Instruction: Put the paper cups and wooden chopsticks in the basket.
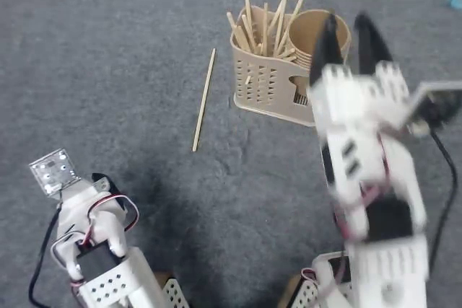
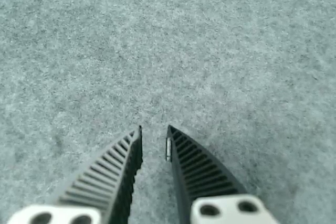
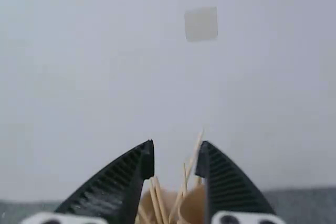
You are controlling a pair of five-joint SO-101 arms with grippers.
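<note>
A beige slotted basket (image 1: 266,84) stands at the back of the grey mat. Several wooden chopsticks (image 1: 261,23) stick up out of it, and a paper cup (image 1: 312,30) sits in its right end. One loose chopstick (image 1: 204,99) lies flat on the mat left of the basket. My right gripper (image 1: 348,37) is raised over the cup, open and holding nothing; its wrist view shows the cup (image 3: 191,205) and chopstick tips (image 3: 157,200) between the fingers. My left gripper (image 2: 154,128) hangs low over bare mat at the front left (image 1: 105,185), with a narrow gap between its tips and nothing in them.
Grey mat (image 1: 144,48) covers the table, with free room left of and in front of the basket. The arm bases stand at the front edge. A pale wall (image 3: 157,66) lies behind the table.
</note>
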